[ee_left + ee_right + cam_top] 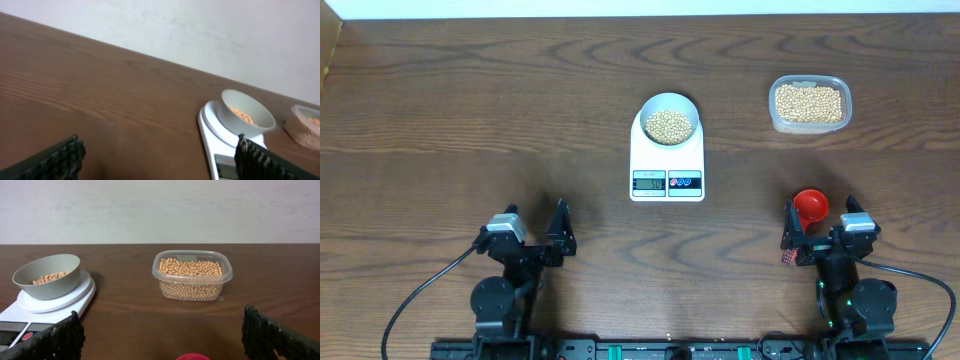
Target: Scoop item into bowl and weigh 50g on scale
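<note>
Sitting on scale (650,160), bowl (670,101) w/ beans (669,125); scoop (810,205) by R fingers (788,225), spread.

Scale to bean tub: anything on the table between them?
Nothing. The table is bare wood between the scale and the tub. The overhead and right wrist views both show the gap.

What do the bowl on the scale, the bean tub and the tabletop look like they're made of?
Bowl: opaque, pale, smooth with a soft sheen, probably glazed ceramic or melamine. Tub: clear thin plastic, since the beans show through its wall. Table: dark brown wood or wood-look laminate, with visible grain.
</note>
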{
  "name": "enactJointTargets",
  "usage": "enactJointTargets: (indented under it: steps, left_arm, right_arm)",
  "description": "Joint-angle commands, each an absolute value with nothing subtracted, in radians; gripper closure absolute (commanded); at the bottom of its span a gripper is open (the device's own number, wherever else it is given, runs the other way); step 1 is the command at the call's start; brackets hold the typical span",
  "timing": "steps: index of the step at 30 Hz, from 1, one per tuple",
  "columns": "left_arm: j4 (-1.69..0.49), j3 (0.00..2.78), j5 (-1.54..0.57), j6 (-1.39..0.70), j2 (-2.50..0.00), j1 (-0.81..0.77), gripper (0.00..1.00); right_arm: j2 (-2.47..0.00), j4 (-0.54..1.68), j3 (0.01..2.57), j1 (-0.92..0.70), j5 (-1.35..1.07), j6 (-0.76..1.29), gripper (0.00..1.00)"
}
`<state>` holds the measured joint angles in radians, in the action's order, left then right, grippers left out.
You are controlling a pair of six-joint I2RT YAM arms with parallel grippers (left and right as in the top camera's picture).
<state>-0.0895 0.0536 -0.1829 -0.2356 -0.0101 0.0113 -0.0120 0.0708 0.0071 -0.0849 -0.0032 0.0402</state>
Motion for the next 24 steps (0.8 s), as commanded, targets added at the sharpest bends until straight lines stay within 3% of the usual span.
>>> enactJointTargets:
  steps: [1,7,24]
  left_arm:
    - [-0.062,0.004,-0.096,-0.242,-0.001,0.015,0.02]
    - [-0.07,0.004,-0.01,-0.225,-0.001,0.015,0.02]
    - [-0.073,0.004,-0.041,-0.018,-0.001,-0.007,0.02]
  right_arm:
    - [-0.005,0.076,0.006,-0.093,-0.002,0.028,0.01]
    - [-0.005,0.076,0.005,-0.093,-0.002,0.028,0.01]
    - [-0.005,0.076,0.005,-0.093,-0.002,0.028,0.01]
